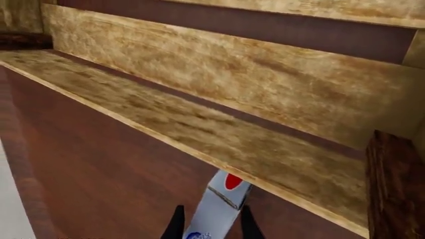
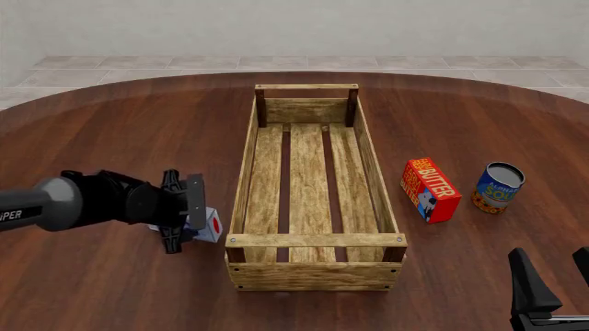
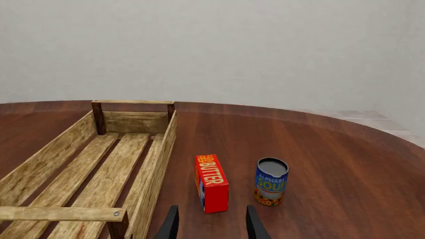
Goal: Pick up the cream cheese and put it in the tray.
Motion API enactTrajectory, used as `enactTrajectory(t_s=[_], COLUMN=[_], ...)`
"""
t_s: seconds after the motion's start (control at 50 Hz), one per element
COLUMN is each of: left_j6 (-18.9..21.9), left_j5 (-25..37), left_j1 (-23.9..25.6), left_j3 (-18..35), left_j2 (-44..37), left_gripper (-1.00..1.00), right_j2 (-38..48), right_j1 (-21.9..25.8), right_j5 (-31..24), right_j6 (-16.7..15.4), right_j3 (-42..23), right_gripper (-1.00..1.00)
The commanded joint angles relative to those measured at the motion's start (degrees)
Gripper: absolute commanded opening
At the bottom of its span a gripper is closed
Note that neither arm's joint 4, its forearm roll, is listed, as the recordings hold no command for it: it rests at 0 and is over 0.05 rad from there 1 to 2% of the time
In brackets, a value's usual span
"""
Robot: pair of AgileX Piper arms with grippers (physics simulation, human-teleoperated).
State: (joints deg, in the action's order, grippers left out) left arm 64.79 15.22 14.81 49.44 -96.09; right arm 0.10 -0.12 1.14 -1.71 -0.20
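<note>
My left gripper (image 2: pixel 195 222) is open just above the cream cheese (image 2: pixel 210 224), a small white and light-blue box whose red-dotted end points at the tray. It lies just outside the tray's left wall (image 2: pixel 243 181), near the front corner. In the left wrist view the cream cheese (image 1: pixel 219 206) sits between the dark fingers (image 1: pixel 251 225), with the tray's wooden slats (image 1: pixel 232 84) close ahead. My right gripper (image 2: pixel 555 279) is open and holds nothing, low at the front right. In the right wrist view the gripper (image 3: pixel 212 226) faces the BUTTER box and the can.
A red-orange BUTTER box (image 2: pixel 430 189) stands right of the tray, with a blue and orange can (image 2: pixel 498 187) beyond it. Both show in the right wrist view, the box (image 3: pixel 211 189) and the can (image 3: pixel 271 181), just ahead of the fingers.
</note>
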Motion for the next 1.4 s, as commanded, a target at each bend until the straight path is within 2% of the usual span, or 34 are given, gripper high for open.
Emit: enactTrajectory(t_s=[0.02,0.48,0.64,0.7,0.82,0.92,0.98,1.02,1.1,1.12,1.16,1.2,1.24,1.26,1.28,1.32,1.34,1.4], left_j6=[0.0,0.0,0.1,-2.0,-2.9,-6.2,-10.4,-11.1,-10.3,-11.4,-11.1,-12.1,-12.4,-13.3,-16.6,-17.1,-17.8,-20.8], left_j5=[1.7,5.1,6.6,8.3,11.6,15.0,19.0,20.0,21.5,22.9,23.8,25.5,26.5,27.6,28.7,29.4,30.1,33.0], left_j1=[-0.8,-1.9,-3.4,-2.2,-1.7,0.0,1.6,0.4,0.7,-0.9,0.6,-0.6,0.3,0.4,-2.5,-2.5,0.5,1.5], left_j3=[-1.4,-5.8,-4.6,-3.2,-1.9,1.7,5.4,7.5,7.2,9.2,9.2,12.1,12.6,14.0,18.3,19.6,19.5,22.8], left_j2=[-0.9,5.9,7.5,9.3,12.5,15.9,17.8,17.5,19.0,17.9,19.6,18.9,19.6,19.6,17.4,17.3,18.7,18.4], left_gripper=[-1.00,-1.00,-1.00,-1.00,-1.00,-1.00,-1.00,-1.00,-1.00,-1.00,-1.00,-1.00,-1.00,-1.00,-1.00,-1.00,-1.00,-1.00], right_j2=[0.0,0.0,0.0,0.0,0.0,0.0,0.0,0.0,0.0,0.0,0.0,0.0,0.0,0.0,0.0,0.0,0.0,0.0], right_j1=[0.0,0.0,0.0,0.0,0.0,0.0,0.0,0.0,0.0,0.0,0.0,0.0,0.0,0.0,0.0,0.0,0.0,0.0], right_j5=[0.0,0.0,0.0,0.0,0.0,0.0,0.0,0.0,0.0,0.0,0.0,0.0,0.0,0.0,0.0,0.0,0.0,0.0], right_j6=[0.0,0.0,0.0,0.0,0.0,0.0,0.0,0.0,0.0,0.0,0.0,0.0,0.0,0.0,0.0,0.0,0.0,0.0], right_j3=[0.0,0.0,0.0,0.0,0.0,0.0,0.0,0.0,0.0,0.0,0.0,0.0,0.0,0.0,0.0,0.0,0.0,0.0], right_gripper=[1.00,1.00,1.00,1.00,1.00,1.00,1.00,1.00,1.00,1.00,1.00,1.00,1.00,1.00,1.00,1.00,1.00,1.00])
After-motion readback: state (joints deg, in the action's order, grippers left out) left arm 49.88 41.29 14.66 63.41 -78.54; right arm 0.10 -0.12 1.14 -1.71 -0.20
